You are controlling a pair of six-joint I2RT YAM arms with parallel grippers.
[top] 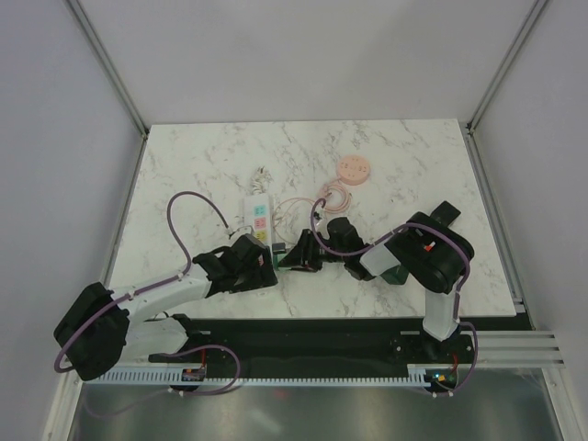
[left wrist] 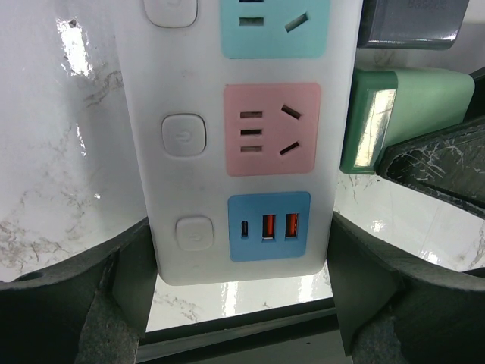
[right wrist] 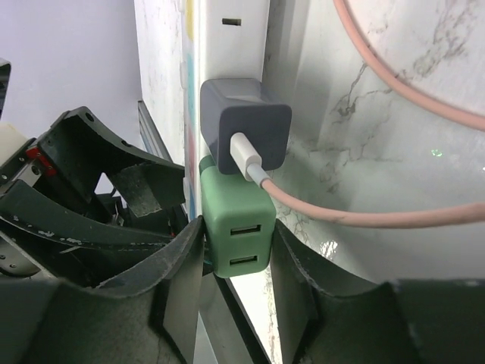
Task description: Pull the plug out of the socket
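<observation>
The socket [top: 258, 213] is a long white power strip [left wrist: 227, 152] with pink, green and blue outlets, lying on the marble table. My left gripper [left wrist: 241, 250] clasps its near end, a finger pressed on each long side [top: 255, 262]. A green plug [right wrist: 231, 216] with two USB ports sticks out of the strip's right side [left wrist: 409, 110]. My right gripper [right wrist: 236, 231] is shut on this plug, one finger against each flank [top: 296, 255]. The plug still sits against the strip.
A grey charger [right wrist: 244, 125] with a pink cable [right wrist: 394, 216] is plugged in just beyond the green plug. The cable runs to a round pink disc [top: 353, 169] farther back. The strip's white cord [top: 263, 176] lies bunched behind it.
</observation>
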